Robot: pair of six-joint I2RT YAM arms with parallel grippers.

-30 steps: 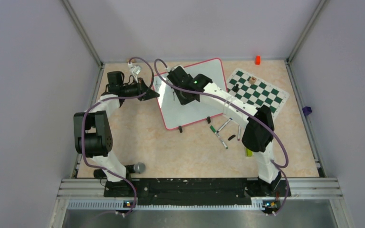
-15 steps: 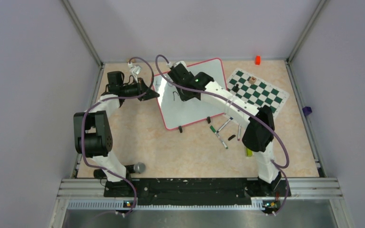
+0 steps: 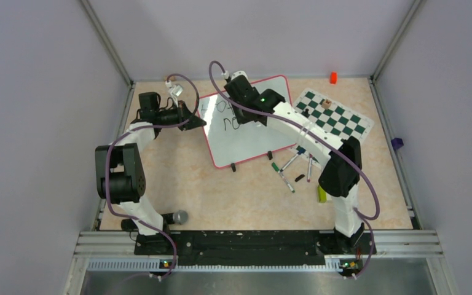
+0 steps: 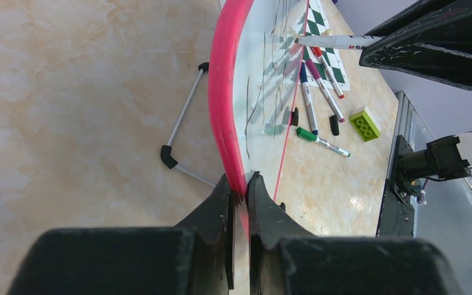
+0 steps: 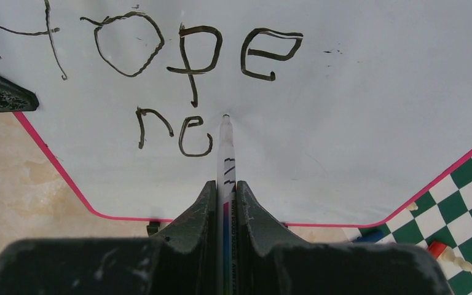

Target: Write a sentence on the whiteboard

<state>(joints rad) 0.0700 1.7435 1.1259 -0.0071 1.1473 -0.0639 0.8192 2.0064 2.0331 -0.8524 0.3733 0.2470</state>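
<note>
The whiteboard [image 3: 246, 132] lies tilted at the back middle of the table, glossy white with a red-pink rim [image 4: 224, 92]. My left gripper [image 3: 192, 119] is shut on its left rim [image 4: 239, 184]. My right gripper [image 3: 238, 93] is shut on a white marker [image 5: 225, 153], whose tip touches the whiteboard [image 5: 356, 104] just right of the second line. The sentence [image 5: 190, 61] reads "Hope" on the first line and "ne" below it; it also shows in the top view [image 3: 216, 110].
A green-and-white checkered chess mat [image 3: 335, 120] with small pieces lies right of the board. Several loose markers [image 3: 292, 169] and a yellow-green brick [image 3: 321, 194] lie in front of it. An orange block [image 3: 333, 77] sits at the back right, a grey ball [image 3: 180, 216] at the front left.
My right gripper has moved up along the board with the marker, writing the "ne" below "Hope". The left arm has not moved.
</note>
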